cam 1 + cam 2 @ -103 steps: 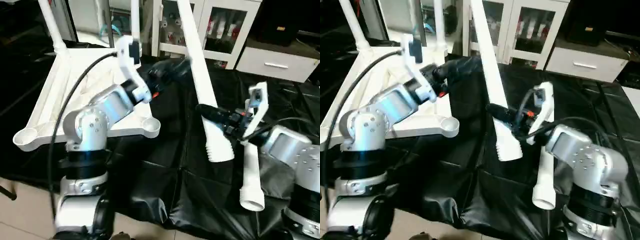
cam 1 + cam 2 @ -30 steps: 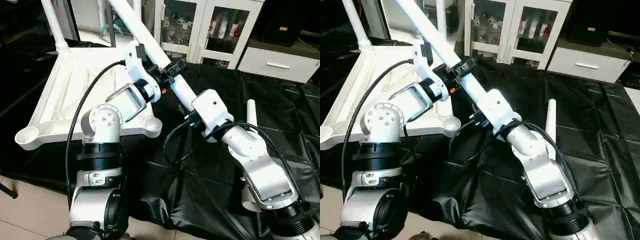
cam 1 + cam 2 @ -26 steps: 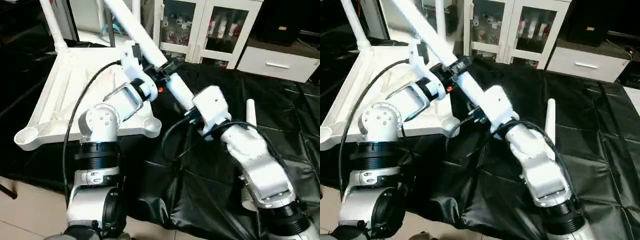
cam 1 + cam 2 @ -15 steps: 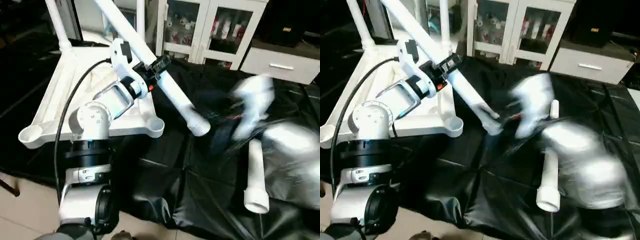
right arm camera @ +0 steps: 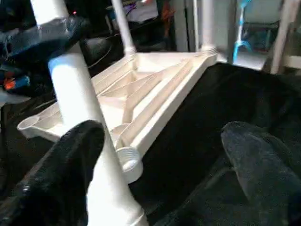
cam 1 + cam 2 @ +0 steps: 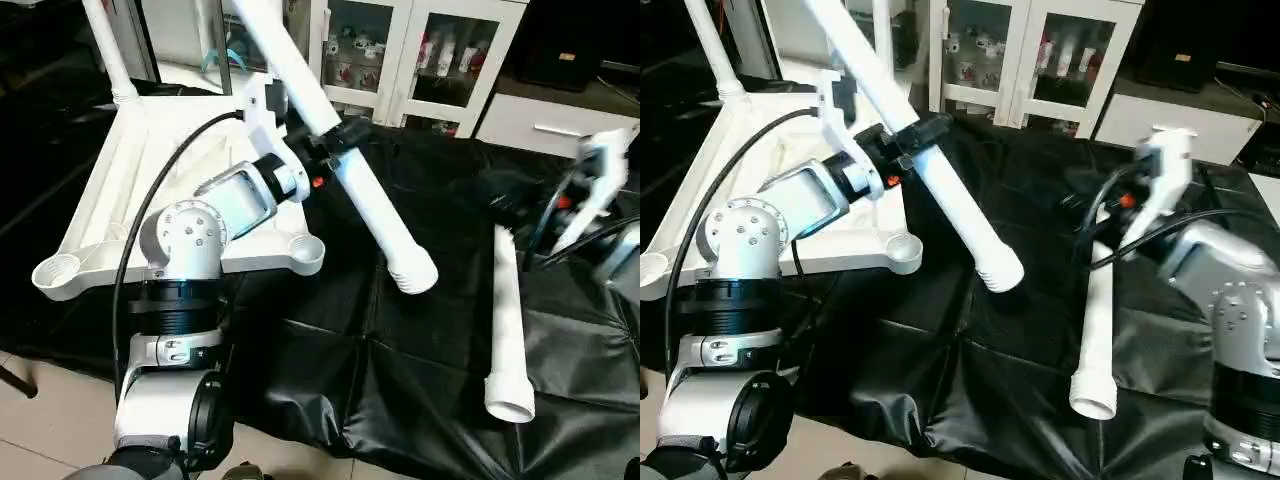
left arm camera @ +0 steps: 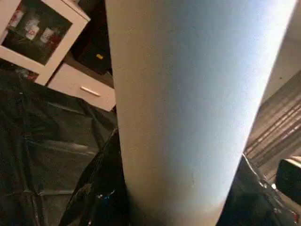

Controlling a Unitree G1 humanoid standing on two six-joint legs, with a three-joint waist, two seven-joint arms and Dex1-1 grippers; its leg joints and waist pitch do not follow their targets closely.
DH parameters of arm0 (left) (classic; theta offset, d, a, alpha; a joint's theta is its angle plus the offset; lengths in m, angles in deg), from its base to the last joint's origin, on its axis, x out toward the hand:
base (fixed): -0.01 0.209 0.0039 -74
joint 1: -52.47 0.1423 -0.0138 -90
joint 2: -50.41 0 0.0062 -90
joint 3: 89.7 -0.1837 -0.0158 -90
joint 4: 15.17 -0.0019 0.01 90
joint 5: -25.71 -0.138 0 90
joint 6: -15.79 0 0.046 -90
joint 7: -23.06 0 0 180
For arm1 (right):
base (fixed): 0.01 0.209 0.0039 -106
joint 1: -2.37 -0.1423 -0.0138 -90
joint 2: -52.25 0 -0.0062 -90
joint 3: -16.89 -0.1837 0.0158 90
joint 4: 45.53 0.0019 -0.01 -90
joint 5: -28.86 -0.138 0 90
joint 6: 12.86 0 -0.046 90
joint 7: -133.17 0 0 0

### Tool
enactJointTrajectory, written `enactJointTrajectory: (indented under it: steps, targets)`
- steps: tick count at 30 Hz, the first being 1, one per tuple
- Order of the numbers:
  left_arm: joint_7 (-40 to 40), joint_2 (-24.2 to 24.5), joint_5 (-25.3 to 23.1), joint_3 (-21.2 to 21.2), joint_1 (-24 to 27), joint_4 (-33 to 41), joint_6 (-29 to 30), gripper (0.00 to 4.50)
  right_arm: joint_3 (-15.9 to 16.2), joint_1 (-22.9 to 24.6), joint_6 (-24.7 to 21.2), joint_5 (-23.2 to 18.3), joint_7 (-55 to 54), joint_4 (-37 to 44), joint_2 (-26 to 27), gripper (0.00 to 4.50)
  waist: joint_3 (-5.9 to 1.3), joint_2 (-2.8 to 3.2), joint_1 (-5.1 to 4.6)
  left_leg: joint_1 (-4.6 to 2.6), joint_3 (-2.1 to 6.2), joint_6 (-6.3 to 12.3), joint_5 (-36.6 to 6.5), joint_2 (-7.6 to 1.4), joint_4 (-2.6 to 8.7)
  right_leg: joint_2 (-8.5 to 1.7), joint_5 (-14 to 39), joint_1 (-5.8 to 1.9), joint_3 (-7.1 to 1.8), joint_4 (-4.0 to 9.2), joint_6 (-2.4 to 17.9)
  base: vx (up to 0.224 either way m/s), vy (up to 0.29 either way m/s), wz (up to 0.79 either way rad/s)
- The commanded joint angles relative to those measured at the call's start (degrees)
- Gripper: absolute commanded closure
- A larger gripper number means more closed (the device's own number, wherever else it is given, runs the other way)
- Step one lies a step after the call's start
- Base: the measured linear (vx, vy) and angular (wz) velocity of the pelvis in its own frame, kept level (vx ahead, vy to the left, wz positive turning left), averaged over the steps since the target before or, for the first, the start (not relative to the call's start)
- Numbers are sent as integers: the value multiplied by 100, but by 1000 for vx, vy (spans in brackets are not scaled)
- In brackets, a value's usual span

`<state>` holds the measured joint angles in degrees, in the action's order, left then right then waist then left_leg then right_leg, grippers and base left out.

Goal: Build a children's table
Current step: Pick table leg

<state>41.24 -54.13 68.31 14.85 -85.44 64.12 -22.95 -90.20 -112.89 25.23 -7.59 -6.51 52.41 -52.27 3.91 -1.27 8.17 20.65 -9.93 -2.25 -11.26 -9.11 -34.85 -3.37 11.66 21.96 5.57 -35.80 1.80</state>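
The worktop (image 6: 420, 330) is covered with a creased, glossy black sheet that hangs over its near edge above a pale tiled floor (image 6: 40, 440). The white square table top (image 6: 160, 170) lies upside down on the worktop's left part, ribbed underside up, with empty round sockets at its two near corners (image 6: 55, 272). At its far corners two white legs (image 6: 105, 45) stand upright in their sockets.

Beside the table top's right edge, the left pincer (image 6: 330, 140) is clenched on a third leg (image 6: 345, 170), which slants through the air from upper left down to the right; its ribbed open end (image 6: 415, 275) hangs above the black sheet, just right of the table top's near right socket. In the left wrist view the leg's white tube (image 7: 183, 108) passes close in front of the camera.

Well to the right of the table top, a fourth leg (image 6: 505, 320) lies flat on the sheet, wide open end toward the near edge. The right pincer (image 5: 160, 155) hangs above its narrow far end, black fingers (image 5: 70, 155) spread apart and grasping nothing.

Behind the worktop stand a white glass-door cabinet (image 6: 420, 60) holding small bottles and a low white drawer unit (image 6: 540, 125).
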Motion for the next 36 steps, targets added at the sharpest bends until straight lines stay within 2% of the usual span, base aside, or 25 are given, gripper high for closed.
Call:
enactJointTrajectory:
  steps: [1,6,9,11,13,15,20,24,27,32,36]
  targets:
    - [93,27,69,-96,-13,194,89,271,53,5,-108,-137,47,87,-96,0,-427,-19,6,-38,173,262,-370,-434,354,-629,882,-334,-401,485,1034,0,0,0]
    - [224,81,114,-166,0,227,143,271,121,15,-209,-286,110,147,-144,0,-428,-23,12,-34,173,254,-355,-432,355,-623,812,-333,-402,477,1025,0,0,0]
    - [815,215,216,-419,106,408,160,271,193,43,-236,-309,276,211,-216,0,-431,-33,21,-31,177,240,-319,-440,363,-636,814,-339,-405,477,990,0,0,0]
    - [955,247,226,-479,137,450,143,271,200,48,-239,-316,304,217,-227,0,-438,-24,16,-32,173,237,-278,-446,358,-637,679,-326,-405,452,1055,0,0,0]
    - [1950,464,354,-763,352,704,-56,271,251,95,-252,-396,422,304,-279,0,-433,-35,26,-28,173,271,-258,-446,366,-659,702,-333,-411,465,1055,0,0,0]
    - [2592,617,419,-908,455,769,-179,271,265,141,-310,-561,546,395,-296,0,-432,-27,25,-31,164,272,-255,-448,371,-644,724,-321,-414,459,1039,0,0,0]
    - [3265,801,386,-1061,471,649,-308,272,316,250,-496,-887,816,584,-336,0,-409,-14,14,-31,161,229,-467,-448,386,-648,1016,-321,-414,499,988,0,0,0]
    - [3689,931,284,-1230,400,507,-517,272,570,371,-555,-986,1157,778,-449,0,-422,-10,14,-39,170,204,-436,-459,383,-643,929,-320,-408,484,983,0,0,0]
    - [4008,1000,171,-1328,259,314,-684,272,883,393,-553,-1021,1448,921,-568,0,-425,-10,13,-36,166,195,-436,-459,382,-647,939,-326,-418,478,937,0,0,0]
    - [4224,1039,112,-1427,158,257,-796,272,1154,291,-508,-941,1461,941,-542,0,-432,-10,16,-37,171,154,-401,-469,377,-666,848,-322,-418,458,1049,0,0,0]
    - [4302,1040,81,-1462,105,174,-879,272,1493,267,-377,-746,1507,963,-520,0,-426,-10,7,-25,170,140,-416,-468,376,-666,811,-329,-419,454,1085,0,0,0]
